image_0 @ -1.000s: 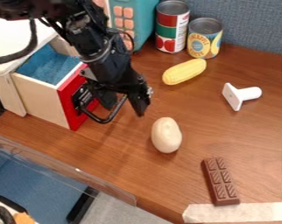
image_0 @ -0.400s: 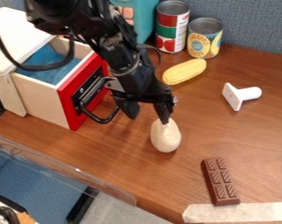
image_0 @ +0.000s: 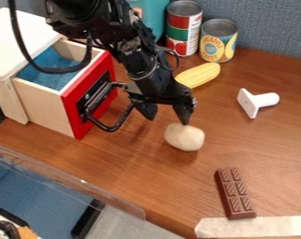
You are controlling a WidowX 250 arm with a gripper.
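Pale lump (image_0: 185, 137) lies on the brown wooden desk (image_0: 150, 175), near the middle of the view and just below the end effector (image_0: 168, 120). The end effector hangs with its two fingers spread, pointing down; the one on the view's right has its tip at the lump's upper edge, seemingly touching it, while the other is apart from the lump, near the black handle (image_0: 118, 122) of the drawer. The gap between them holds nothing.

The drawer (image_0: 44, 101) stands pulled out from a white-topped cabinet (image_0: 16, 42) at the view's left. It has pale wooden sides, a red front and a blue inside. The arm comes down from the top edge, passing in front of a teal object (image_0: 154, 16).

Behind the end effector, the yellow corn (image_0: 202, 74) lies at a slant, partly hidden by the arm. Two cans stand upright side by side near the blue-grey partition (image_0: 271, 28): a taller red and green can (image_0: 183, 31) and a shorter yellow and blue can (image_0: 218, 44). A white T-shaped piece (image_0: 256, 101) lies to the right of the corn. Nearer the camera, the brown chocolate bar (image_0: 235, 193) lies just beside pale tape (image_0: 259, 227).
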